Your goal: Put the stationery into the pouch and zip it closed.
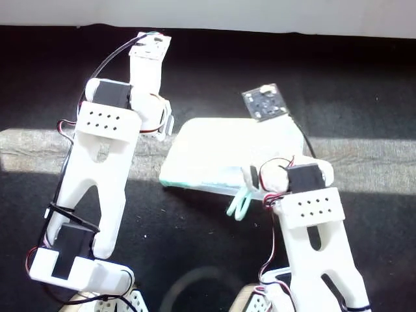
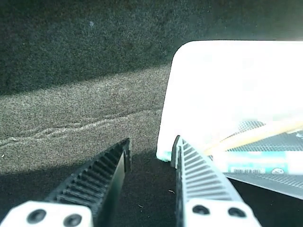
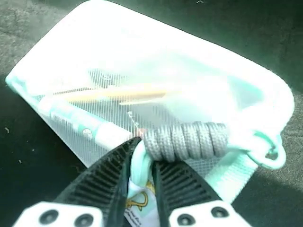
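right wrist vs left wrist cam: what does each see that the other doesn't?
Right wrist only: the right gripper shut on the pale pull tab, with a grey coiled cord and a teal loop at one end of the pouch. Left wrist only: the left gripper, open, at a pouch corner. Both: the pouch on the dark table, with a pencil and a pen inside behind the mesh.
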Tool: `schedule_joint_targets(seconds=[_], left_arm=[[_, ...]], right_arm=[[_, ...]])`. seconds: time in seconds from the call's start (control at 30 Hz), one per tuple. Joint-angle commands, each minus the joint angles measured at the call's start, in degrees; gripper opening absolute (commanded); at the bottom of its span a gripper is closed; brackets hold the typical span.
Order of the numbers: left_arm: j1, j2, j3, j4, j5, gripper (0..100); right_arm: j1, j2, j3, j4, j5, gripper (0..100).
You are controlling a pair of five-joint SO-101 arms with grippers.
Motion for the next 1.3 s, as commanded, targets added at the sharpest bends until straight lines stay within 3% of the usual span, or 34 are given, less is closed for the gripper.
schedule_joint_targets(seconds=[0.0,0.2,0.27,0.37,0.63,1.27], left_arm=[[2.6,-0.1,-0.6,-1.6,0.2,17],[1.7,-0.7,-1.9,-4.9,0.3,17],[1.2,-0.7,-4.9,-4.8,0.3,17],[0.0,-0.7,-10.6,-2.4,0.3,17],[-0.1,-0.7,-22.5,4.2,0.3,17],[0.2,0.0,-27.3,7.3,0.3,17]], right_arm=[[2.5,-0.3,-0.5,-5.8,-0.1,0.5],[2.5,-0.2,-17.1,-10.2,0.2,0.5],[2.3,-0.2,-23.4,-10.1,3.6,0.5],[2.3,-0.3,-31.2,-9.8,7.4,0.5],[-1.2,-0.3,-46.8,-5.1,7.6,0.5],[-4.3,-0.3,-51.0,-3.4,7.6,0.5]])
